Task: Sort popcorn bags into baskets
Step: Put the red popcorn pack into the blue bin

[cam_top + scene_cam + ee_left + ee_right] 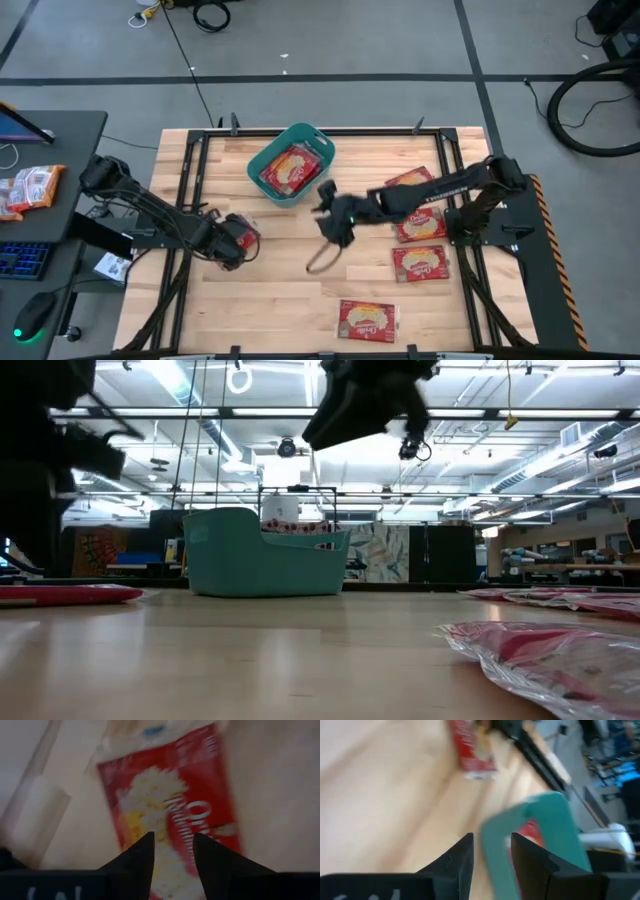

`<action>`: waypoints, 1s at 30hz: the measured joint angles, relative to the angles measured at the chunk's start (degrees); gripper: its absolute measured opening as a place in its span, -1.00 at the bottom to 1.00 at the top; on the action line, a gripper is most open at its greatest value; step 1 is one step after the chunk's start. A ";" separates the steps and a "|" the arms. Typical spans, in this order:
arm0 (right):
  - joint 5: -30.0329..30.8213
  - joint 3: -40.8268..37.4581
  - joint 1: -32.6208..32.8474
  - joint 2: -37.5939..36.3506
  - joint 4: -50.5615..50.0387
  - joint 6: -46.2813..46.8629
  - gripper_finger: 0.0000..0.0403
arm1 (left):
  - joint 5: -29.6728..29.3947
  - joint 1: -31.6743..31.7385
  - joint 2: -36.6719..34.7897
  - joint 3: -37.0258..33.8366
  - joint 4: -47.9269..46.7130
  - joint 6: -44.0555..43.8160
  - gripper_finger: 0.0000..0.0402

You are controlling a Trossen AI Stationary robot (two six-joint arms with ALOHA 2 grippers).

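My left claw (pixel 238 240) sits low over one popcorn bag (pixel 170 815), fingers a little apart, gripping nothing. My right claw (pixel 328 215) hangs mid-table just beside the teal basket (pixel 262 160), fingers parted, empty. The basket holds bags (pixel 290 168). Four more bags (pixel 420 262) lie on the wooden table (pixel 280 300) near the right arm. Low view alone shows ceiling lights and room behind; left wrist view alone shows the bag's label close.

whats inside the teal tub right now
The teal tub holds red popcorn bags, the top one label-up. How many lie beneath it is hidden.
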 joint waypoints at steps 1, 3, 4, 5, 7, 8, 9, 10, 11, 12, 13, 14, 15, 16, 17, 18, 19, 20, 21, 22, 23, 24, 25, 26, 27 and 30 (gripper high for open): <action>0.02 -0.32 1.24 0.00 -0.61 0.64 -0.33 | 0.04 0.00 0.01 -0.89 0.25 -0.85 -0.30; 0.33 -1.18 3.53 0.02 -0.89 1.95 -0.33 | 0.25 0.00 0.01 -2.83 2.42 -2.23 -0.30; 0.61 -1.62 4.61 0.02 -0.88 2.86 -0.33 | 0.79 0.00 0.01 -3.90 4.49 -2.27 -0.30; 0.84 -1.96 5.56 0.02 -0.87 3.67 -0.33 | 1.39 0.00 0.01 -5.19 7.09 -2.23 -0.30; 0.94 -2.69 7.24 0.02 -0.63 5.36 -0.33 | 1.75 0.23 0.17 -7.57 12.37 -2.01 -0.30; 0.94 -3.13 7.97 0.02 -0.49 6.19 -0.33 | 1.58 0.50 0.29 -8.43 15.22 -1.89 -0.30; 0.91 -3.74 8.67 0.02 -0.12 6.75 -0.33 | 1.15 0.72 0.66 -8.95 17.39 -1.91 -0.30; 0.87 -4.40 9.29 0.02 0.31 7.04 -0.33 | 0.35 0.95 0.84 -9.30 19.35 -1.87 -0.30; 0.61 -5.20 9.89 0.02 0.99 7.12 -0.33 | -0.34 1.24 0.84 -9.50 20.53 -1.78 -0.30; 0.20 -6.07 10.39 0.02 1.73 7.13 -0.33 | -1.38 1.47 0.87 -9.65 22.44 -1.53 -0.30; 0.01 -6.95 10.77 0.04 2.46 7.14 -0.33 | -2.50 1.78 0.95 -9.79 25.19 -0.52 -0.30; -0.02 -8.00 11.14 0.04 3.63 7.14 -0.33 | -3.30 2.12 1.09 -9.84 28.51 0.68 -0.30; -0.05 -9.01 11.45 0.04 4.91 7.14 -0.33 | -3.73 2.45 1.29 -9.88 32.08 2.37 -0.30; -0.08 -9.97 11.71 0.04 5.80 7.14 -0.33 | -3.79 2.88 1.31 -9.92 34.99 4.31 -0.30; -0.07 -10.86 11.87 0.04 6.41 7.17 -0.33 | -3.97 3.49 2.00 -9.92 38.41 6.02 -0.30; -0.04 -11.70 12.08 0.09 7.22 7.37 -0.33 | -3.89 4.18 3.13 -9.85 41.97 7.48 -0.30; 0.16 -12.36 12.16 0.13 7.78 7.59 -0.33 | -3.98 4.83 4.11 -9.83 44.30 8.84 -0.30; 0.53 -12.94 12.22 0.13 8.36 7.79 -0.33 | -4.24 5.44 5.15 -9.90 46.49 10.11 -0.30; 0.78 -13.39 12.33 0.13 8.93 8.09 -0.33 | -4.49 6.09 6.78 -9.80 49.29 11.28 -0.30; 0.89 -13.69 12.37 0.13 9.34 8.46 -0.33 | -4.50 6.77 8.76 -9.42 51.73 12.41 -0.30; 0.90 -13.79 12.40 0.13 9.32 8.94 -0.33 | -4.48 7.37 10.30 -8.93 53.24 13.67 -0.30; 0.88 -13.80 12.42 0.13 9.51 9.50 -0.33 | -3.96 7.86 11.56 -7.98 53.66 15.23 -0.30; 0.90 -13.80 12.42 0.13 9.77 10.02 -0.33 | -2.70 8.42 12.91 -6.52 53.68 16.86 -0.30; 0.98 -13.80 12.42 0.13 9.95 10.27 -0.33 | -0.97 8.87 13.97 -4.85 53.48 18.70 -0.30; 1.14 -13.80 12.41 0.13 10.10 10.32 -0.33 | 0.63 9.22 14.53 -3.17 52.26 20.48 -0.30; 1.27 -13.80 12.41 0.13 10.46 10.29 -0.33 | 2.25 9.23 15.26 3.16 47.79 25.20 -0.30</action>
